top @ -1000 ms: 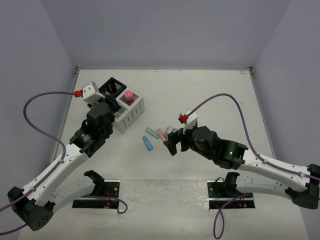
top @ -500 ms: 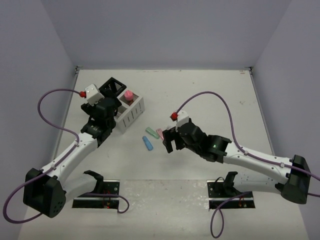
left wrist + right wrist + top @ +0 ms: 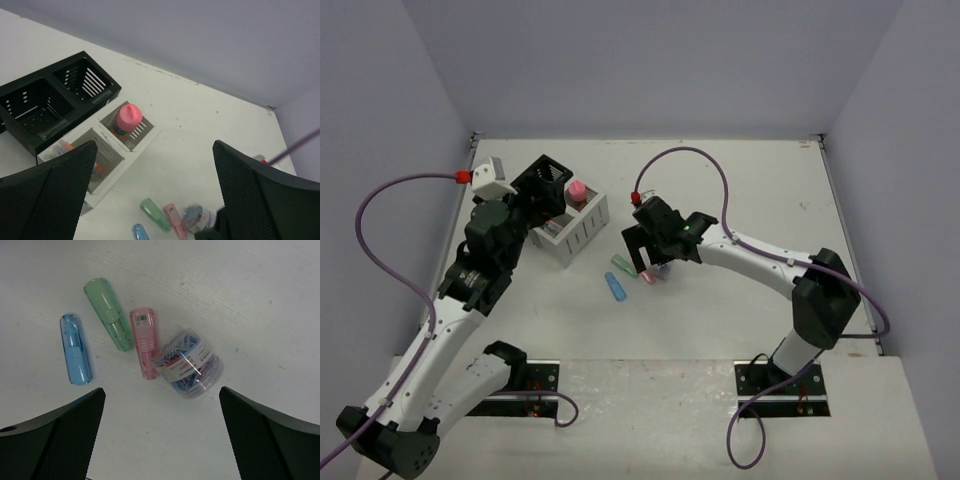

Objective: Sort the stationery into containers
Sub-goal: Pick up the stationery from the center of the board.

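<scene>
On my right wrist feed, the blue stick (image 3: 76, 350), green stick (image 3: 108, 313) and pink stick (image 3: 144, 342) lie side by side near the middle of the table (image 3: 740, 180). The pink one touches a clear tub of paper clips (image 3: 187, 362). The right gripper (image 3: 160, 435) hangs over them, jaws spread wide, nothing in them. Toward the far-left corner, the pink-capped bottle (image 3: 129, 116) stands in one compartment of the white box (image 3: 582, 235), which sits against the black box (image 3: 102, 97). The left gripper (image 3: 155, 195) is above them, wide open and empty.
</scene>
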Controlling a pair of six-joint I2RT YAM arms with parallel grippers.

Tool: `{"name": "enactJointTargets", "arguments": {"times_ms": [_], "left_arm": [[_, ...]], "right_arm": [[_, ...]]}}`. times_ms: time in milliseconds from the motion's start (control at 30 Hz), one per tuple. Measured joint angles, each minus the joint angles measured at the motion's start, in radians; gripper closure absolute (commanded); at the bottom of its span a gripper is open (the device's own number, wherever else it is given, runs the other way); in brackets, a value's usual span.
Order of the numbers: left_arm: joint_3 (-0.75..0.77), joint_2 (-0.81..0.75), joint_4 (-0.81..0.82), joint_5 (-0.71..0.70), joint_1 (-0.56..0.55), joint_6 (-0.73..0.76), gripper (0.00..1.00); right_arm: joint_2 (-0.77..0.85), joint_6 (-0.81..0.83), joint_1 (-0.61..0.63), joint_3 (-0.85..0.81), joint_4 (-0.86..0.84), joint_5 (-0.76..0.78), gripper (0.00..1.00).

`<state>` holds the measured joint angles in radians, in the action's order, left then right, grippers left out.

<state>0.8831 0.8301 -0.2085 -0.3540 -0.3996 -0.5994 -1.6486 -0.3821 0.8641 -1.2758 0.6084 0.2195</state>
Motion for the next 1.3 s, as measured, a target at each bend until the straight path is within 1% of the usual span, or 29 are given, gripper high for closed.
{"name": "enactJointTargets", "arguments": {"times_ms": [100,233,367,433,533,667,700,733,767,833,867,933,1000,1067,1100,1200,1300], "left_arm": [[0.010,-0.034,-0.033,0.069,0.000,0.014,0.00],[0.011,-0.056,-0.063,0.140,0.000,0.019,0.00],[0.005,-0.036,-0.069,0.192,0.000,0.019,0.00],[-0.004,-0.029,-0.070,0.217,0.000,0.019,0.00],[-0.026,-0.028,-0.071,0.244,0.000,0.018,0.00],[-0.044,-0.036,-0.072,0.264,0.000,0.018,0.00],[-0.045,-0.036,-0.072,0.269,0.000,0.018,0.00],[-0.046,-0.036,-0.072,0.274,0.000,0.018,0.00],[-0.047,-0.036,-0.072,0.276,0.000,0.019,0.00],[-0.051,-0.036,-0.070,0.281,0.000,0.019,0.00],[-0.055,-0.036,-0.068,0.284,0.000,0.018,0.00],[-0.069,-0.030,-0.064,0.294,0.000,0.018,0.00],[-0.081,-0.014,-0.055,0.310,0.000,0.018,0.00],[-0.087,0.011,-0.047,0.335,0.000,0.018,0.00],[-0.090,0.025,-0.041,0.350,0.000,0.018,0.00],[-0.091,0.059,-0.019,0.407,0.000,0.015,0.00],[-0.090,0.105,0.035,0.526,0.000,0.004,0.00]], "right_arm": [[-0.063,-0.072,0.002,-0.034,0.037,0.044,0.01],[-0.079,-0.273,0.001,-0.029,0.080,0.137,0.01],[-0.079,-0.455,0.001,-0.018,0.088,0.212,0.01],[-0.080,-0.523,0.001,-0.005,0.087,0.227,0.01],[-0.102,-0.608,0.001,0.003,0.085,0.234,0.05],[-0.159,-0.682,0.001,0.019,0.063,0.233,0.22],[-0.164,-0.697,0.001,0.038,0.049,0.232,0.23],[-0.165,-0.710,0.002,0.058,0.038,0.231,0.27],[-0.164,-0.718,0.002,0.074,0.030,0.232,0.38],[-0.164,-0.731,0.004,0.101,0.010,0.234,0.53],[-0.164,-0.735,0.005,0.108,0.007,0.237,0.66],[-0.162,-0.730,0.006,0.113,-0.010,0.242,0.77],[-0.155,-0.705,0.008,0.128,-0.046,0.249,0.84],[-0.142,-0.666,0.012,0.153,-0.081,0.261,0.96],[-0.134,-0.641,0.014,0.165,-0.097,0.268,0.98],[-0.061,-0.492,0.029,0.232,-0.172,0.286,1.00],[0.108,-0.241,0.104,0.370,-0.347,0.296,1.00]]}}
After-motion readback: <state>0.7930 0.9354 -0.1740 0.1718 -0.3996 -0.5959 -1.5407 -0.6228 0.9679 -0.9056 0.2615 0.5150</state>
